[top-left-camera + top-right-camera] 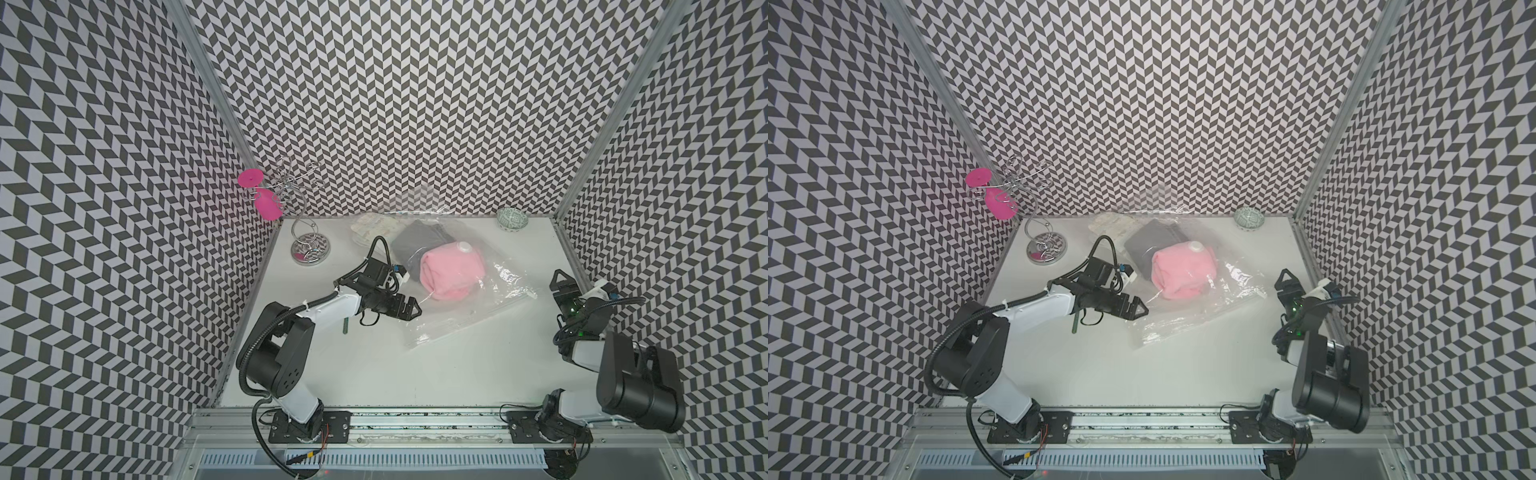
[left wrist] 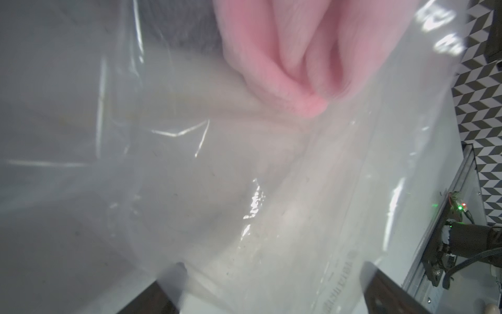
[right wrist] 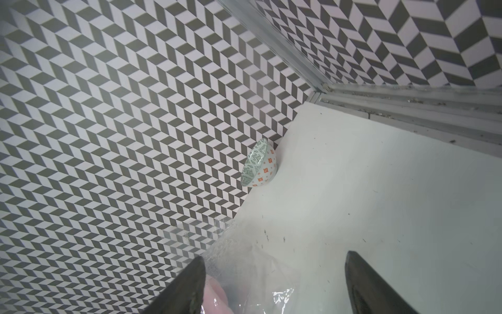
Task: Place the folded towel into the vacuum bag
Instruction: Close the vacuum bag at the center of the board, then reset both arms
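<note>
- Though veiled by clear plastic, shows plainly pink: folded towel, inside the vacuum bag, mid-way across the white table.
- Lies with the bag's white valve cap at its far edge and a grey towel just behind, under the same plastic.
- Spread wide and holding nothing: left gripper, just left of the towel, tips at the bag's edge, aimed toward the pink folds.
- Seen from the left wrist: both fingers far apart, blurred plastic across the gap, towel just beyond; contact with the bag unclear.
- Parted and empty too: right gripper, well to the towel's right, near the bag's right end by the table edge.
</note>
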{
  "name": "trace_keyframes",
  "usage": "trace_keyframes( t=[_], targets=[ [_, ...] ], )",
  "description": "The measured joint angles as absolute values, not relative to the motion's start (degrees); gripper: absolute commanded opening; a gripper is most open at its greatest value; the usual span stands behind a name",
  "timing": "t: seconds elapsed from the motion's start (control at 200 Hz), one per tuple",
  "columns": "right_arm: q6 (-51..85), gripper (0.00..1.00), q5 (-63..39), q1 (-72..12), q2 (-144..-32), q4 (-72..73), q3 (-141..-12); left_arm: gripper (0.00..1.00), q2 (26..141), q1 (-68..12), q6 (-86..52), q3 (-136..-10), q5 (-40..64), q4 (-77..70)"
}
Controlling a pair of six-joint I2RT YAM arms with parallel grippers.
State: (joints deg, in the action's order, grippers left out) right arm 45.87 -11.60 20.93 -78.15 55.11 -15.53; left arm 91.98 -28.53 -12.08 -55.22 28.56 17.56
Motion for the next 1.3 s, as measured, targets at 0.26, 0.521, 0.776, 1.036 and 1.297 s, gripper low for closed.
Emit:
trace_keyframes(
  t=[0.26,0.521,0.776,1.036,1.297],
  targets=[
    [28.91,0.79,3.14,11.51,-71.37,46.13,-18.7,1.0,76.77,-18.55,-16.56,-50.52,24.93,3.31],
    [13.72,0.99,11.79,0.86,-78.48,61.93,-9.89,1.0,73.73,-14.63,-10.57,-39.2,-2.02,-6.55],
    [5.87,0.99,8.6,-0.49,-86.63,76.58,-7.51,1.0,81.34,-10.33,-7.31,-29.19,-21.3,-19.97],
    [3.81,0.99,5.48,-0.3,-88.18,77.34,-9.56,0.99,86.56,-6.72,-4.12,-26.35,-22.28,-38.35],
    [3.09,0.99,5.04,-0.25,-88.55,78.83,-9.34,1.0,89.32,-1.48,-1.65,-14.96,-10.76,-63.05]
  ],
)
